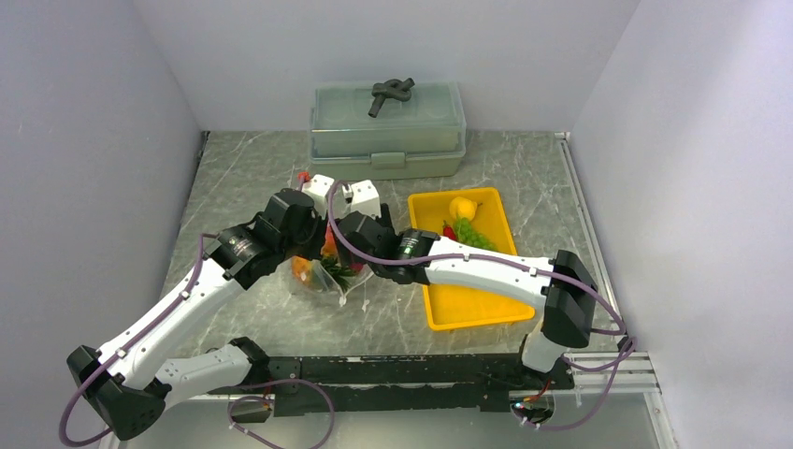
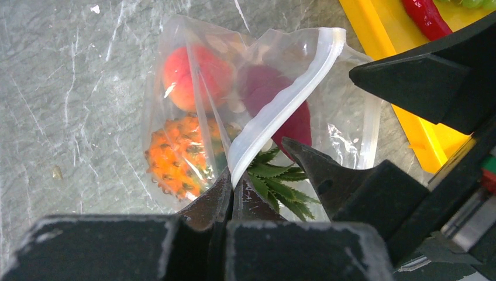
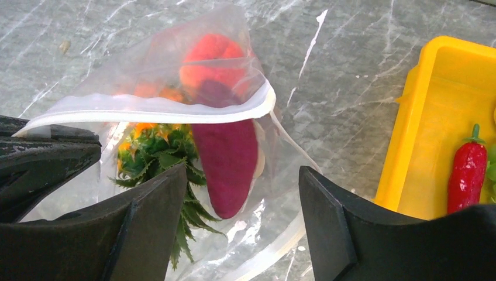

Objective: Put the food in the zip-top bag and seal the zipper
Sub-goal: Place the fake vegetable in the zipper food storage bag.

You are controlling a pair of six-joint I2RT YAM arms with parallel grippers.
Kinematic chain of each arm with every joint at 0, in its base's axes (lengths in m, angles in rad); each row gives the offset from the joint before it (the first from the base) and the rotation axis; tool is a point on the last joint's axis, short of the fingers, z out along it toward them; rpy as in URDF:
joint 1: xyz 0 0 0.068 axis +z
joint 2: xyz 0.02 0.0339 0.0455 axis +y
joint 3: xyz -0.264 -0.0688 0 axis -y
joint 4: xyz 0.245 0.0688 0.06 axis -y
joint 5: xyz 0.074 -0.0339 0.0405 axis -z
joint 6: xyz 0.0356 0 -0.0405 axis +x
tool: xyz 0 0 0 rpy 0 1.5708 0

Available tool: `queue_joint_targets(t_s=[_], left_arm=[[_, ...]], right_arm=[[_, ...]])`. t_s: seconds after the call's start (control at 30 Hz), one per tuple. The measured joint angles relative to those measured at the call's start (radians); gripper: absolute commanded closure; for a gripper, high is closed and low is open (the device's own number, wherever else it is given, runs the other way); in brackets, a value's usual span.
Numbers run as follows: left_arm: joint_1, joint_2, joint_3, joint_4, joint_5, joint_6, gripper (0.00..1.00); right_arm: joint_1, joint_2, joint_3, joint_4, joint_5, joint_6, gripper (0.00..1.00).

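Note:
The clear zip-top bag (image 1: 316, 279) lies mid-table with its mouth held up. Inside it are a pink-orange peach (image 2: 190, 70), an orange pineapple (image 2: 172, 155) with a green crown (image 3: 155, 155), and a purple eggplant (image 3: 225, 158) whose end lies inside the open mouth. My left gripper (image 2: 233, 181) is shut on the whitish zipper (image 2: 292, 96) at the upper lip. My right gripper (image 3: 243, 175) is open at the mouth, one finger on each side of the eggplant's end, touching nothing. A red chili (image 3: 467, 172), green grapes (image 1: 477, 238) and a yellow lemon (image 1: 461, 208) lie in the tray.
The yellow tray (image 1: 468, 304) sits just right of the bag, close to my right arm. A grey-green lidded box (image 1: 388, 131) with a dark tool (image 1: 391, 94) on its lid stands at the back. White walls close in the left, right and back.

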Motion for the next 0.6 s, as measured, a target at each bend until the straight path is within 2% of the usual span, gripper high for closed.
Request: queue_joint_targets(t_s=[0.33, 0.6], left_arm=[[0.000, 0.001, 0.000, 0.000, 0.000, 0.000, 1.00], [0.000, 0.006, 0.000, 0.000, 0.000, 0.000, 1.00]], right_arm=[[0.000, -0.019, -0.004, 0.004, 0.001, -0.002, 0.23], [0.000, -0.162, -0.056, 0.011, 0.005, 0.002, 0.23]])
